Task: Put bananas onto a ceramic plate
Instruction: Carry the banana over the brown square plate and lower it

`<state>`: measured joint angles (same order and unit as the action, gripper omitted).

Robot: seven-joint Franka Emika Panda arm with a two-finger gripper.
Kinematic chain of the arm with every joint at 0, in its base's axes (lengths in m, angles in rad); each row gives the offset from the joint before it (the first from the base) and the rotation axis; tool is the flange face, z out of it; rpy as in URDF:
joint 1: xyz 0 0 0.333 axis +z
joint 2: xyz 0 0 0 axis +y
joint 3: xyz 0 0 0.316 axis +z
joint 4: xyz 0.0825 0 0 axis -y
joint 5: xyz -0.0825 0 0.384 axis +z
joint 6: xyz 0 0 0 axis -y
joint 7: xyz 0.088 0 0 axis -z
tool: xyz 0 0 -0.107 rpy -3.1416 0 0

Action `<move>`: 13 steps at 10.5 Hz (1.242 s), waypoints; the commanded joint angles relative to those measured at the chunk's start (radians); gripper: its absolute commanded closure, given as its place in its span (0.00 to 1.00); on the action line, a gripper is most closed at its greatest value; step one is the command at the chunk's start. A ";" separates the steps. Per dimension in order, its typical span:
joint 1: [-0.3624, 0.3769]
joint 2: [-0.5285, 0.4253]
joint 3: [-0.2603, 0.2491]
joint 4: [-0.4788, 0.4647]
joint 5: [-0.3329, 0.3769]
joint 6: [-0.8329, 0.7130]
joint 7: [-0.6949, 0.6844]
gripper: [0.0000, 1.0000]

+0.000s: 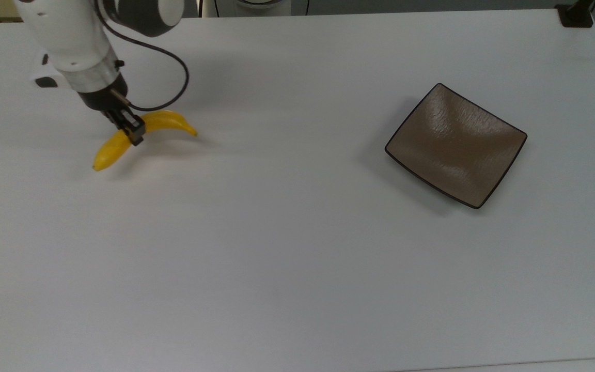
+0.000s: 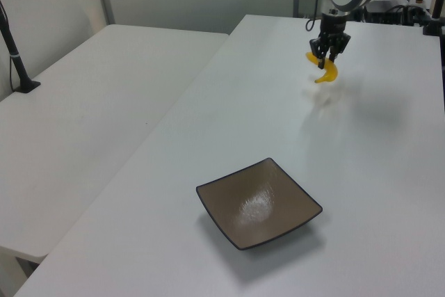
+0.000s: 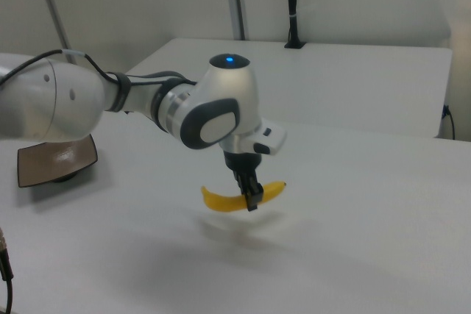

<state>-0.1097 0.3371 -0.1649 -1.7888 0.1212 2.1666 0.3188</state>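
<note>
A bright yellow curved banana (image 1: pixel 166 122) hangs above the white table at the top view's upper left, with my gripper (image 1: pixel 133 131) shut on its middle. It shows lifted clear of the tabletop in the right view, banana (image 3: pixel 221 200) under gripper (image 3: pixel 251 198), with a faint shadow below. The left view has the banana (image 2: pixel 327 74) and gripper (image 2: pixel 325 57) at the far end of the table. The square brown ceramic plate (image 1: pixel 455 145) with a thin black rim lies bare at the top view's right, far from the banana; plate (image 2: pixel 259 202) is near the left view's front, plate (image 3: pixel 56 162) at the right view's left.
A second white table (image 2: pixel 83 123) adjoins on the left view's left, with a black post (image 2: pixel 15 53) standing on it. A black clamp (image 1: pixel 576 14) sits at the top view's upper right corner. A black cable (image 1: pixel 173 62) loops from the arm's wrist.
</note>
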 commanded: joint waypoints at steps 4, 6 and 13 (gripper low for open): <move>0.065 -0.075 0.158 0.114 0.055 -0.157 0.086 0.64; 0.096 -0.090 0.215 0.129 0.066 -0.152 0.109 0.64; 0.234 -0.041 0.386 0.128 0.074 -0.009 0.200 0.62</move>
<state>0.0666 0.2654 0.2136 -1.6609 0.1747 2.0845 0.4950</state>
